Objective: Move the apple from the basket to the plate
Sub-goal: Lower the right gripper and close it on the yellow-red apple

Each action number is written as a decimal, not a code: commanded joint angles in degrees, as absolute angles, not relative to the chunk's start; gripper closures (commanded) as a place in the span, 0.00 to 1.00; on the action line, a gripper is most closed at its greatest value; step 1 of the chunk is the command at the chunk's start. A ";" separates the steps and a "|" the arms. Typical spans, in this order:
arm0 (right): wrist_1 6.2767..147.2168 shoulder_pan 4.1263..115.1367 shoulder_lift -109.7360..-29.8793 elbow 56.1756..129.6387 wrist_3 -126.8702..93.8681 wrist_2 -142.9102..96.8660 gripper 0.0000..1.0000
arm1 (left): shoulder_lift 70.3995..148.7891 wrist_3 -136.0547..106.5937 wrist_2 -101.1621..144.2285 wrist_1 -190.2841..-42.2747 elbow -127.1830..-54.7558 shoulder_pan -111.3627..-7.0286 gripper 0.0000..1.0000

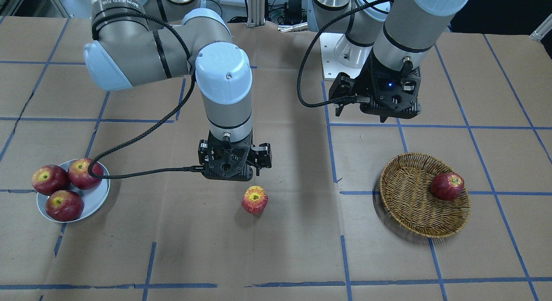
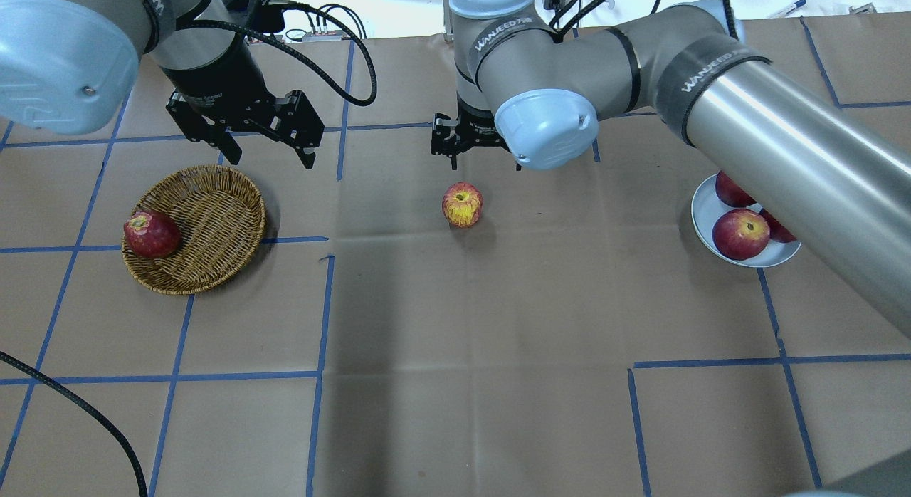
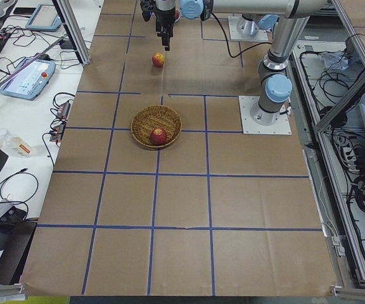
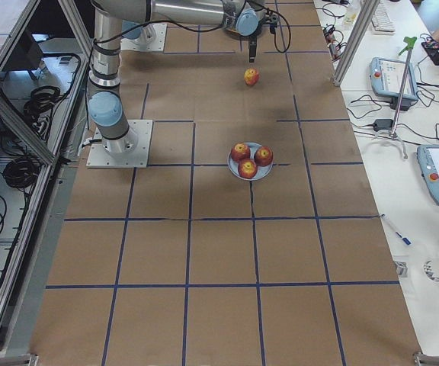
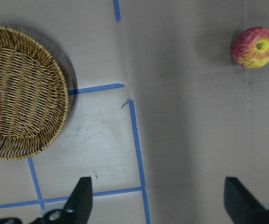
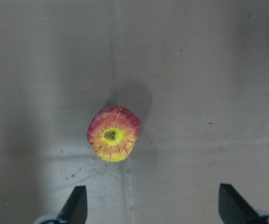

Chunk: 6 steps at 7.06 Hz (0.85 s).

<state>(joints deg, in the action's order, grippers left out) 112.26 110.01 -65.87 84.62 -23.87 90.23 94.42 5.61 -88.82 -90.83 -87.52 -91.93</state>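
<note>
The apple (image 1: 254,200), light red with yellow streaks, stands on the bare table mid-way between basket and plate; it also shows in the overhead view (image 2: 462,204) and the right wrist view (image 6: 114,133). My right gripper (image 1: 230,167) (image 6: 153,200) hangs open and empty above the table, just on the robot's side of the apple. The wicker basket (image 1: 409,202) (image 2: 213,212) holds one dark red apple (image 1: 447,186). My left gripper (image 1: 361,114) (image 5: 158,186) is open and empty, raised behind the basket. The grey-blue plate (image 1: 98,198) (image 2: 703,213) sits at the right arm's side.
Three dark red apples (image 1: 51,179) with yellow tops fill most of the plate. The right arm's cable (image 1: 142,174) loops over the plate's edge in the front-facing view. Blue tape lines cross the brown paper table cover.
</note>
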 commanded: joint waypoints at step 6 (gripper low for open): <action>127.33 113.47 -52.39 85.86 -24.61 92.64 0.00 | 93.61 5.19 -87.89 -91.32 -87.81 -91.76 0.01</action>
<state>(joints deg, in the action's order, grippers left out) 124.77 113.17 -53.80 85.34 -25.04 92.67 94.28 5.38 -88.23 -91.13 -88.04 -91.69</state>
